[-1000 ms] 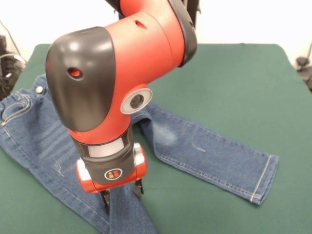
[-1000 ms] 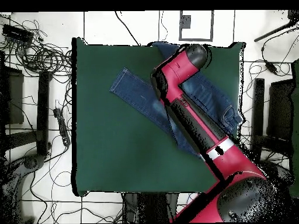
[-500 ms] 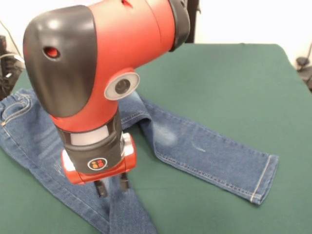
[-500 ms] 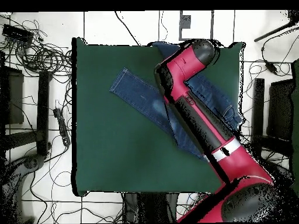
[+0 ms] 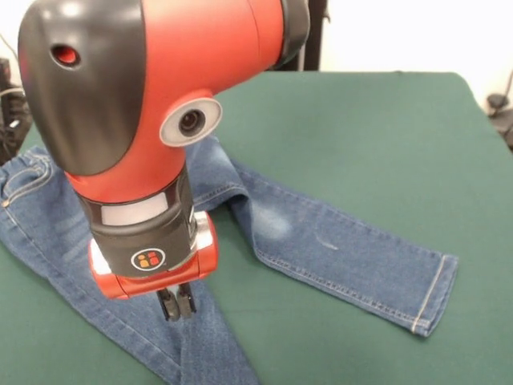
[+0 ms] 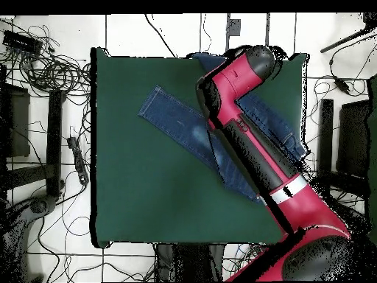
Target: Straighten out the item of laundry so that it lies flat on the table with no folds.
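Jaws now closed, over jeans leg on green table (cables on floor).

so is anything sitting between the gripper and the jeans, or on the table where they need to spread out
Nothing visible does. The gripper is right over the jeans, on the leg that runs off the front view's bottom edge, its fingers close together. The table beside the jeans carries no other object; only the arm hides part of them.

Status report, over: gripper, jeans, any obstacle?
Gripper shut, down at near leg of blue denim jeans. Jeans spread on dark green felt table, legs apart, waist at table edge. No obstacle seen.
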`<state>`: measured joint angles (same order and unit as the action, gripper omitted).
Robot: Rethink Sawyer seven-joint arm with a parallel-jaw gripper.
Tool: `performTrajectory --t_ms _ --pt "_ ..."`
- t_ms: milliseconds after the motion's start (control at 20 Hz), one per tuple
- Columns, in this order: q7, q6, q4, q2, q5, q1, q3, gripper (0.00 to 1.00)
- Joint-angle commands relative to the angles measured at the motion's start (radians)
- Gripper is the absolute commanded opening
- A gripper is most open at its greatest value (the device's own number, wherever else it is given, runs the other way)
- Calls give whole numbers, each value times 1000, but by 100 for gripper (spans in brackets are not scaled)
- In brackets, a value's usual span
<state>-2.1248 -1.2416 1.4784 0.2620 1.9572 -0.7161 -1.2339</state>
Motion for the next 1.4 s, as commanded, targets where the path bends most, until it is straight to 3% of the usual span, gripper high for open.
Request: performTrajectory --t_ms 50,150,350,400,900,1400 --pt "228 -79 34 -23 121 10 -9 0" --pt "232 -71 23 -27 80 22 16 0" --pt "219 -80 37 -19 111 14 -2 0" --pt "215 -84 37 -20 115 16 -3 100" --pt "233 -108 33 -15 126 18 -8 100" --pt "197 -26 44 -65 48 36 48 100"
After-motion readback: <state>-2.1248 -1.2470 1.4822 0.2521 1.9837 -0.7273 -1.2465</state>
